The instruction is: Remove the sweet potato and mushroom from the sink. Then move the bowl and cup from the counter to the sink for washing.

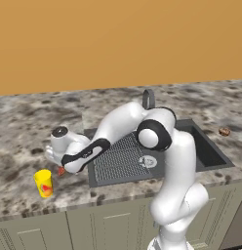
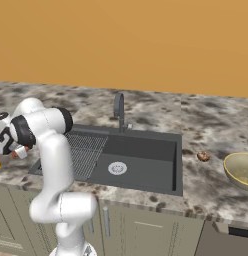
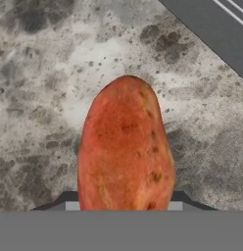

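The claw [image 1: 59, 168] grips the sweet potato [image 3: 125, 147] low over the counter [image 1: 25, 122] left of the sink [image 2: 141, 150], probably about to release; mushroom [image 2: 203, 156] already out, bowl [image 2: 241, 170] and cup [image 1: 44, 183] unmoved.

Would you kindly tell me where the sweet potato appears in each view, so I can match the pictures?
Left base view: sweet potato, a small orange-red bit under the claw, on the counter between the yellow cup and the sink.
Right base view: sweet potato at the far left edge, at the claw.
Hand view: sweet potato large, centre, between the claw's tips.
Shared landmark: the sink.
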Tool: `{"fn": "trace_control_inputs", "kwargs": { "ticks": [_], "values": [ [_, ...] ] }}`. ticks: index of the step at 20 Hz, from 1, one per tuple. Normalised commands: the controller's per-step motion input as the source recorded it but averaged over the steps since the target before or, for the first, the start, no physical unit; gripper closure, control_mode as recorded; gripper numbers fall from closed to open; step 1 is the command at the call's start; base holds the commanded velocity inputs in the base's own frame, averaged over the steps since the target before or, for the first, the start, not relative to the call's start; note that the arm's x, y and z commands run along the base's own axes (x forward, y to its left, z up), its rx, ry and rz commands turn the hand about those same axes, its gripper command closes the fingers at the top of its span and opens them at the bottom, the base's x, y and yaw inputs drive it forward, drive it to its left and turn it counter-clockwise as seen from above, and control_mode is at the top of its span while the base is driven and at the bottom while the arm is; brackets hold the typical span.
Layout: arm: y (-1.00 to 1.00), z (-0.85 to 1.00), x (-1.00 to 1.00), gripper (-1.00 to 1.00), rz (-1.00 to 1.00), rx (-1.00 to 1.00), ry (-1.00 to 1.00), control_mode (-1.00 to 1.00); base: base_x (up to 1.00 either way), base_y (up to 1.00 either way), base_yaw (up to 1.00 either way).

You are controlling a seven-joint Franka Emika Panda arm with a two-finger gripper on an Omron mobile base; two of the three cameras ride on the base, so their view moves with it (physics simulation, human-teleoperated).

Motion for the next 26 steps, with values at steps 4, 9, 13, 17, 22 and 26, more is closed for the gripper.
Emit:
{"fn": "trace_control_inputs", "kwargs": {
  "ticks": [4,9,13,17,22,26],
  "values": [
    [0.02,-0.18,0.14,1.0,-0.12,0.0,0.0,-1.0,0.0,0.0,0.0],
    [0.02,-0.15,0.16,1.0,-0.12,0.0,0.0,-1.0,0.0,0.0,0.0],
    [0.03,-0.18,0.13,1.0,-0.11,0.01,0.0,-1.0,0.0,0.0,0.0],
    [0.0,-0.21,0.07,-1.0,-0.11,0.0,0.0,-1.0,0.0,0.0,0.0],
    [0.0,-0.19,0.03,-1.0,-0.11,0.0,0.02,-1.0,0.0,0.0,0.0],
    [0.0,0.04,0.0,-1.0,-0.02,0.05,0.0,-1.0,0.0,0.0,0.0]
  ]
}}
